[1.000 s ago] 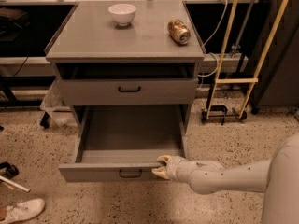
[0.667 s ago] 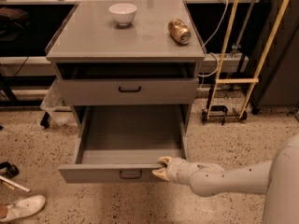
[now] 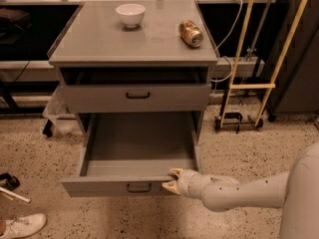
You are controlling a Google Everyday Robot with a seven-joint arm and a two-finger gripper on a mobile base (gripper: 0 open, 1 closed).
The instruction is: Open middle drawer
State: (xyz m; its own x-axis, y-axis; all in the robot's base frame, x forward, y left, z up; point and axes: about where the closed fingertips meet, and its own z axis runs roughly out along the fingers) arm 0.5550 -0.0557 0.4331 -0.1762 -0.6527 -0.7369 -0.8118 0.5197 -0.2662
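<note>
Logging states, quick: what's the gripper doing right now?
Gripper: at the open middle drawer front edge, right of its handle; open or closed cannot be told.

On the cabinet [image 3: 99, 46] top, the bowl [image 3: 130, 14] sits back left and the can [image 3: 191, 33] lies to its right. Under the top comes an upper drawer [image 3: 137, 96]; beneath it the middle drawer [image 3: 134, 148] stands pulled forward. The gripper [image 3: 172, 179] is at the right end of the middle drawer's front panel, apparently touching its rim. A shoe [image 3: 20, 225] lies front left.
</note>
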